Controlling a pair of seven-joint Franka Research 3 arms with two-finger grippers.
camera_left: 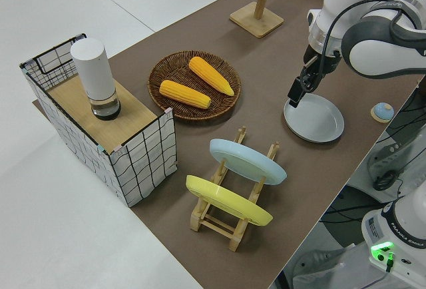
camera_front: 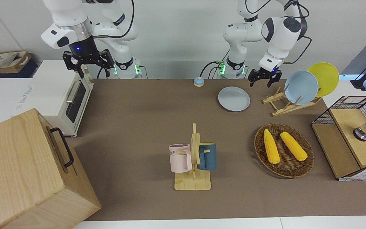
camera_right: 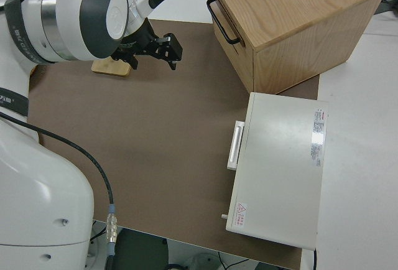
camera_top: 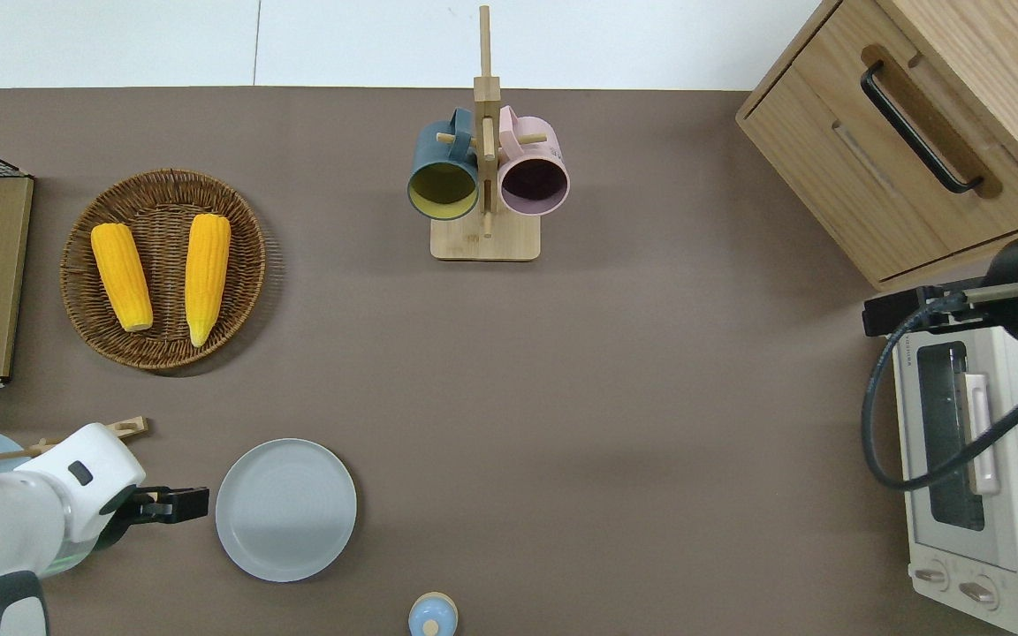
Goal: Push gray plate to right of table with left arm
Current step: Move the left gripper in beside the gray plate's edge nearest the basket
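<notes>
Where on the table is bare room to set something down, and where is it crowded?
Bare: the wide patch of table between the mug rack, gray plate and toaster oven. Crowded: the left arm's end, with corn basket, plate rack, wire-sided box and left gripper.

My surface (camera_top: 650, 424) is long and brown, and the gray plate (camera_top: 285, 510) lies flat on it near my side, with the wooden plate rack (camera_front: 286, 105) beside it. Also on it stand a wicker basket (camera_top: 164, 353), a mug rack (camera_top: 485, 238), a wooden cabinet (camera_top: 907, 150), a white oven (camera_top: 977, 477) and a small blue bell (camera_top: 432, 615).
</notes>
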